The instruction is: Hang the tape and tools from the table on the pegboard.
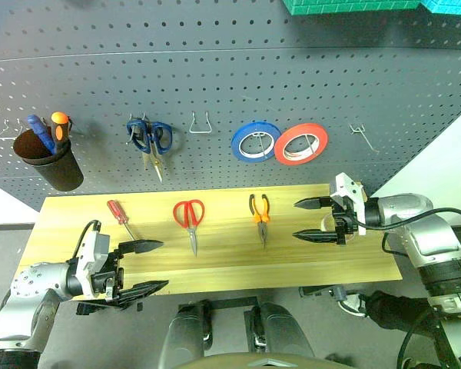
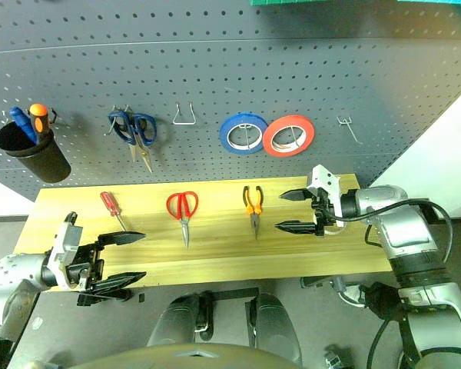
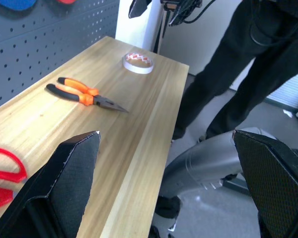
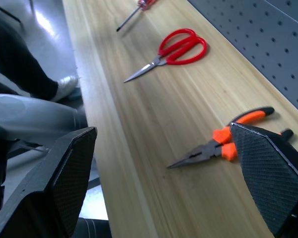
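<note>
tape (image 3: pixel 138 63) on table (image 1: pixel 230 265) – frame right | pegboard (image 1: pixel 215 77) across top | left gripper (image 1: pixel 142 267), right gripper (image 1: pixel 313 219) – wide, empty

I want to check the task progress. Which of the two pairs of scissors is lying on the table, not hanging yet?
The red-handled scissors lie on the table; the blue-handled scissors hang on the pegboard.

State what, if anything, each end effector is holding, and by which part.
Nothing is held. The left end effector and the right end effector both stand open, with nothing between their fingers.
</note>
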`<move>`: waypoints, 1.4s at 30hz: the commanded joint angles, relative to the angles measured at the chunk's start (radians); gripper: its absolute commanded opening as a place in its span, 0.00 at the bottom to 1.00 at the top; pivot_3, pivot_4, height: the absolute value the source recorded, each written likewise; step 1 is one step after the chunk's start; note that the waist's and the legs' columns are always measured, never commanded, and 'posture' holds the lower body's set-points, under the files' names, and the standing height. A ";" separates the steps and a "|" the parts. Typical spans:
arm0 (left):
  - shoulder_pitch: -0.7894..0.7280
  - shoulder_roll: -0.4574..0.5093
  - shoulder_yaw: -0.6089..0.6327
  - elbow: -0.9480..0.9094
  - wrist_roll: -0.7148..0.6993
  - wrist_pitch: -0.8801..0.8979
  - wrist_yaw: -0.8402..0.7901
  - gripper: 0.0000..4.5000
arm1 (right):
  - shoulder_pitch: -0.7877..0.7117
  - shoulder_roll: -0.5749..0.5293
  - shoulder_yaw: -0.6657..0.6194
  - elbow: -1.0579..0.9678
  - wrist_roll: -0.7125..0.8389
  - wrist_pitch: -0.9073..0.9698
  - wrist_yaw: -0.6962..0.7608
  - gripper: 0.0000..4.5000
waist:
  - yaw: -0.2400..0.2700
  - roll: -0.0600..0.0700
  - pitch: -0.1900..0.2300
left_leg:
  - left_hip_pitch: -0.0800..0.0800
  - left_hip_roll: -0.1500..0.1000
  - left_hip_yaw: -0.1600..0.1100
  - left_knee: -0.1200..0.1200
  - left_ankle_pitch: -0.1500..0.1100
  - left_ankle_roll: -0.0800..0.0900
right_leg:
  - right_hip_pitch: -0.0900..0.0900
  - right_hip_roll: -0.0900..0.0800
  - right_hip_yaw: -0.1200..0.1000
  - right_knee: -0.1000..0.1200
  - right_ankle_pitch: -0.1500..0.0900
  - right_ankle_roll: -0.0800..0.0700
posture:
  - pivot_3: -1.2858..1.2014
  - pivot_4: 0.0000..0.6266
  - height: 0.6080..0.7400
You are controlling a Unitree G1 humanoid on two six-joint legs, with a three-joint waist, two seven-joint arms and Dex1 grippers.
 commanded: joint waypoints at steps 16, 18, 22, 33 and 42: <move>-0.029 0.000 0.001 -0.021 0.006 -0.020 0.035 1.00 | -0.112 0.060 -0.028 0.064 0.014 -0.032 -0.017 1.00 | 0.001 0.002 -0.006 | 0.000 0.000 0.002 0.000 0.000 0.000 | 0.000 0.000 0.000 0.000 0.000 0.001 | 0.51 0.17 1.00; -0.040 -0.001 -0.006 -0.020 0.006 -0.018 0.037 1.00 | -0.113 0.052 -0.030 0.071 0.009 -0.033 -0.014 1.00 | 0.002 0.002 -0.007 | 0.000 0.000 0.002 0.000 0.000 0.000 | 0.000 0.000 0.000 0.000 0.000 0.001 | 0.51 0.17 1.00; -0.069 0.001 -0.016 -0.005 0.004 -0.014 0.035 1.00 | -0.119 0.040 -0.036 0.086 0.004 -0.026 -0.014 1.00 | 0.002 0.002 -0.007 | 0.000 0.000 0.002 0.001 0.000 0.000 | 0.000 0.000 0.000 0.001 0.000 0.001 | 0.51 0.19 1.00; -0.107 -0.021 -0.051 0.034 0.039 -0.043 0.019 1.00 | -0.083 0.010 -0.013 0.085 -0.047 0.035 -0.057 1.00 | 0.004 0.002 -0.007 | 0.000 0.000 0.003 0.001 0.000 0.000 | 0.000 0.000 0.000 0.001 0.001 0.001 | 0.51 0.22 1.00; -0.054 0.002 -0.011 -0.006 0.012 -0.020 0.035 1.00 | 0.012 -0.002 -0.024 -0.044 -0.030 0.078 -0.073 1.00 | -0.003 0.002 -0.002 | 0.000 0.000 0.003 0.000 0.001 0.001 | 0.000 0.000 0.000 0.001 0.000 0.000 | 0.51 0.36 1.00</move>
